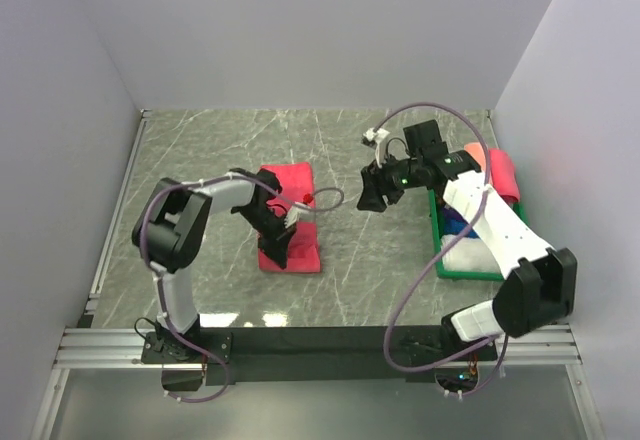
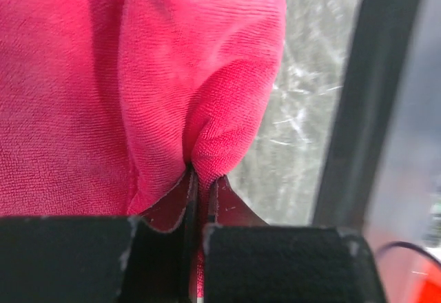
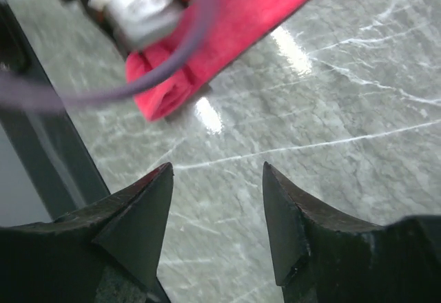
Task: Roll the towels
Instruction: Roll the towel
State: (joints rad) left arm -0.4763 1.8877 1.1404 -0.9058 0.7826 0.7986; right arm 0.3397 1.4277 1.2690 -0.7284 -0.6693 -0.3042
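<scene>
A crimson-red towel (image 1: 290, 210) lies on the marble table, left of centre, partly folded over itself. My left gripper (image 1: 278, 250) sits at the towel's near end, shut on a pinched fold of the red towel (image 2: 207, 110) that bulges up from between the jaws. My right gripper (image 1: 372, 192) hovers above bare marble to the right of the towel, apart from it, its fingers (image 3: 141, 210) spread open with nothing between them. In the right wrist view the red towel (image 3: 227, 27) shows at the top, partly hidden by the left arm's cable and connector.
A green bin (image 1: 470, 272) at the right holds more towels, white and blue among them, and a pink rolled towel (image 1: 503, 172) lies at its far end. White walls close the table in at the back and both sides. A dark rail (image 2: 358, 96) runs along the near edge.
</scene>
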